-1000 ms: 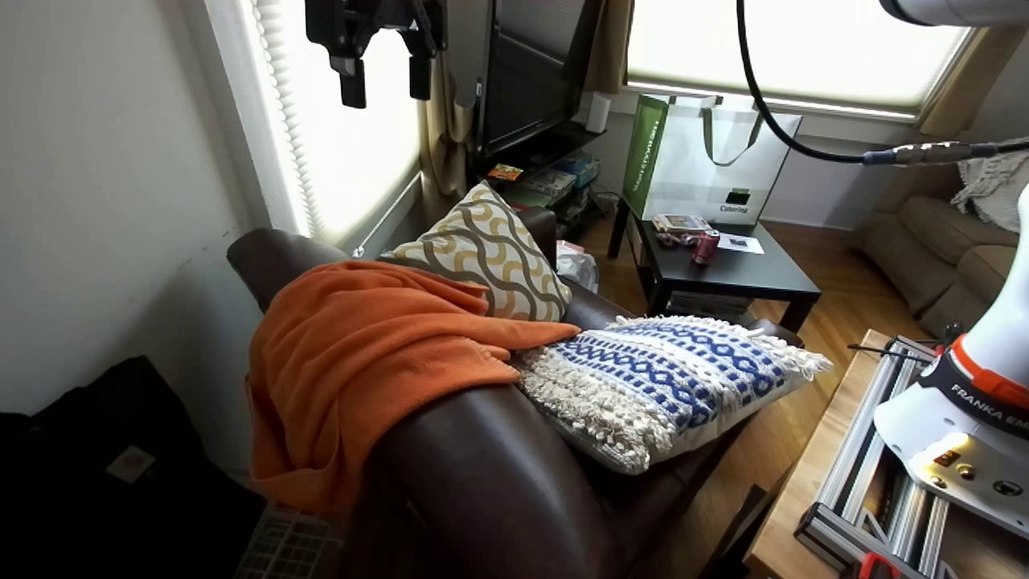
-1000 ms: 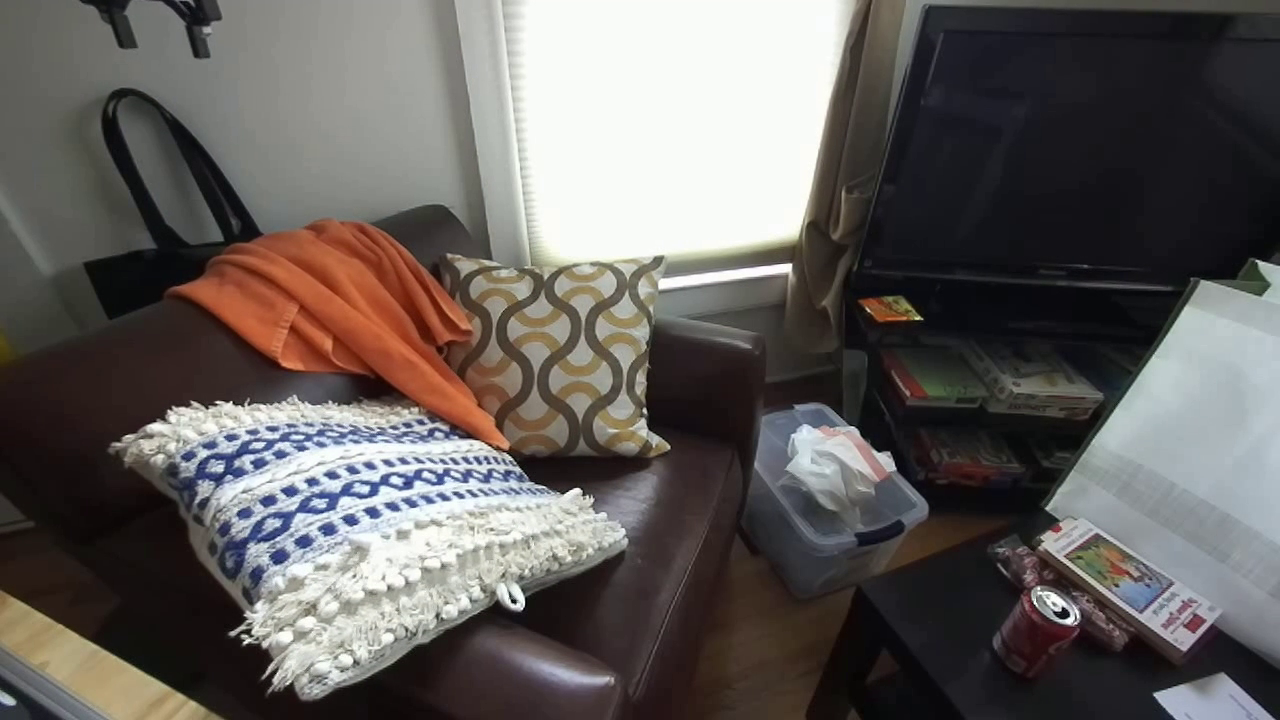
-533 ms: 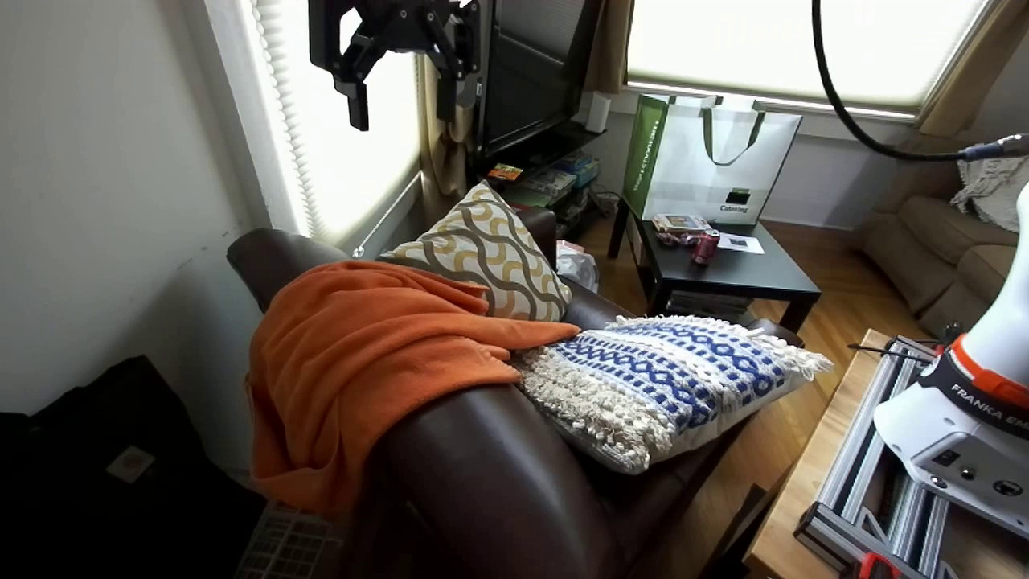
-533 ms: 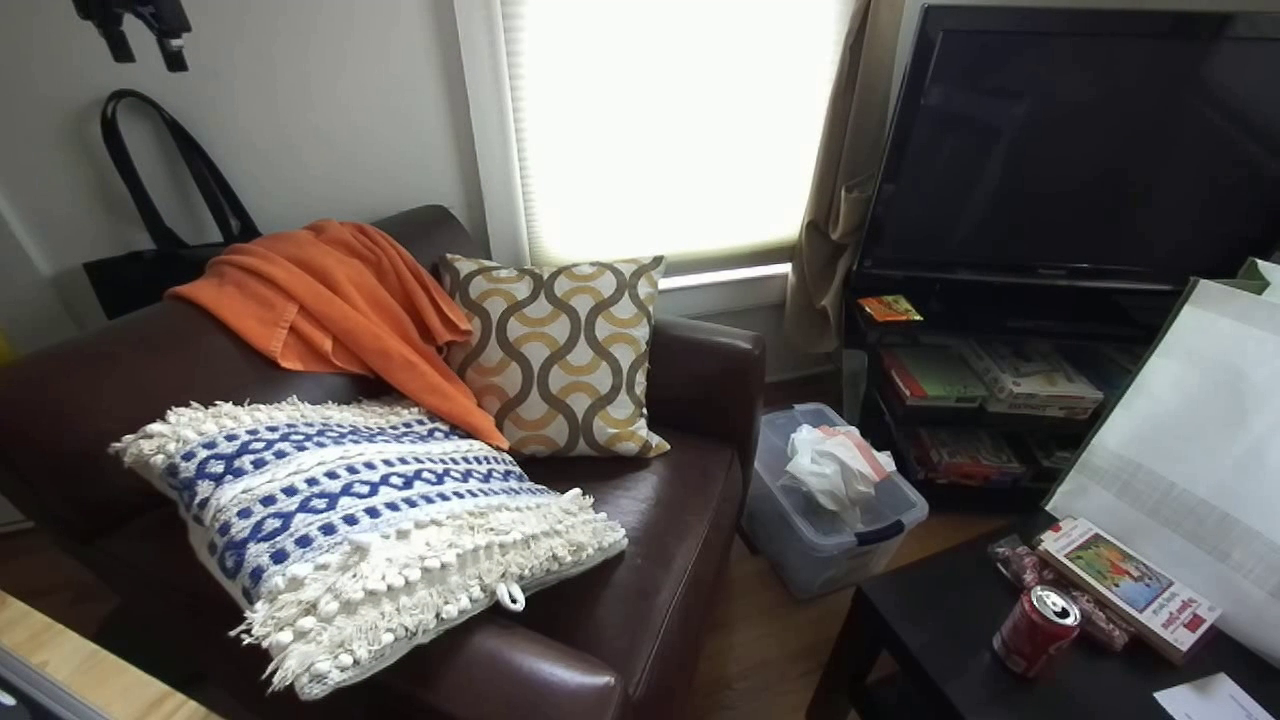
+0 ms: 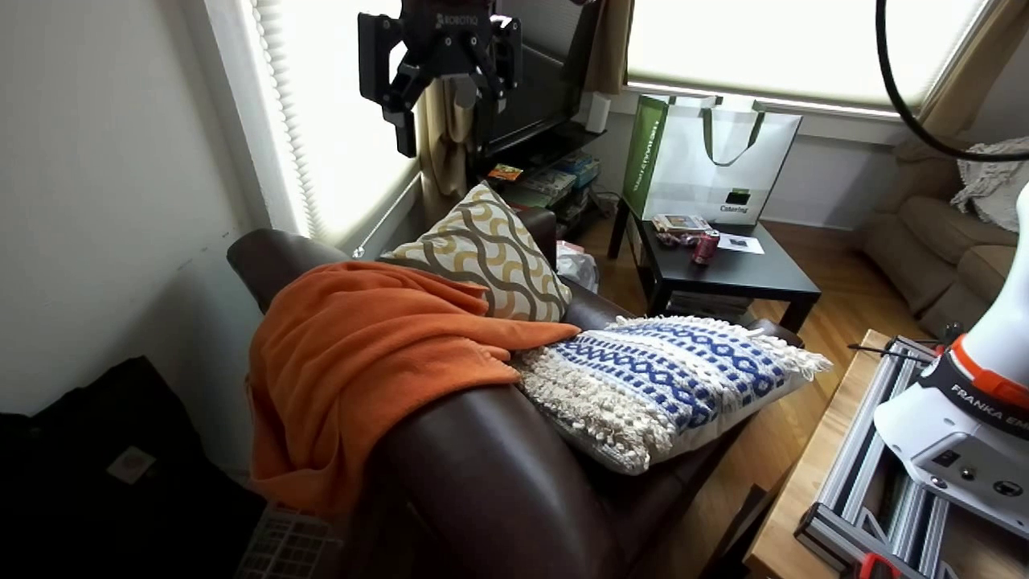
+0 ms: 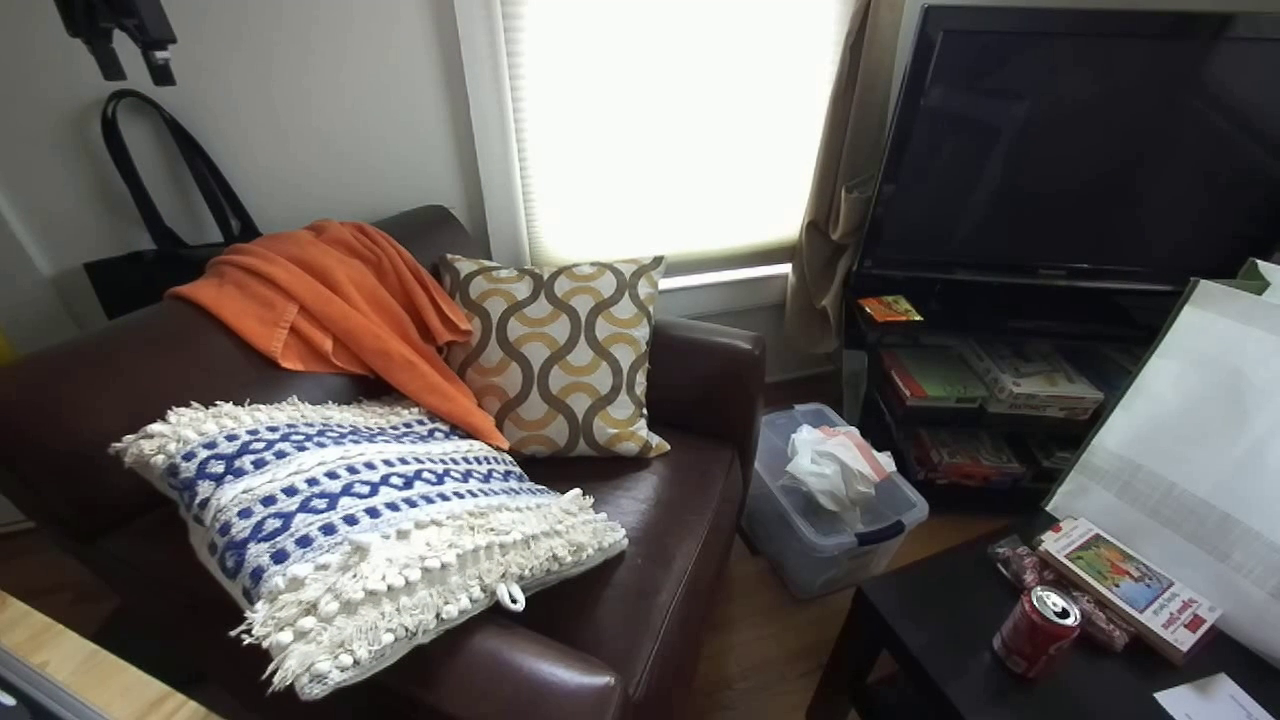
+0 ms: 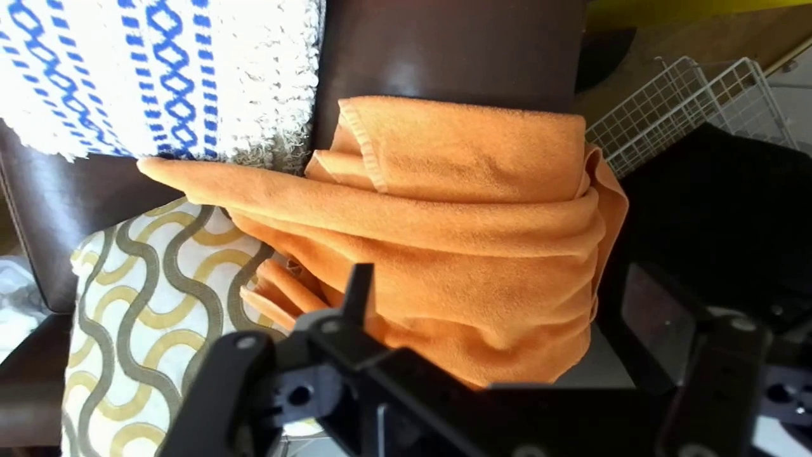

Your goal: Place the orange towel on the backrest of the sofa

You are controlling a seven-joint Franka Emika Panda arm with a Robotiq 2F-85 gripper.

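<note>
The orange towel (image 5: 354, 346) is draped over the backrest (image 5: 490, 458) of the dark brown leather sofa, one part hanging behind it. In an exterior view the towel (image 6: 330, 295) also spreads down the front of the backrest (image 6: 120, 375); its pointed corner touches both pillows. My gripper (image 5: 448, 137) is open and empty, held in the air well above the towel. The gripper shows at the upper left of an exterior view (image 6: 138, 72). In the wrist view the towel (image 7: 444, 235) lies below the wide-apart fingers (image 7: 501, 282).
A blue-and-white knitted pillow (image 6: 370, 500) and a tan patterned cushion (image 6: 560, 350) lie on the sofa. A black bag (image 5: 104, 474) and a white wire basket (image 7: 685, 108) are behind the backrest. A wall and window (image 5: 346, 161) are close by. A black table (image 5: 739, 269) stands farther off.
My open gripper has come lower, moving right in one exterior view and slightly left in the other. The towel, pillows and sofa have not moved.
</note>
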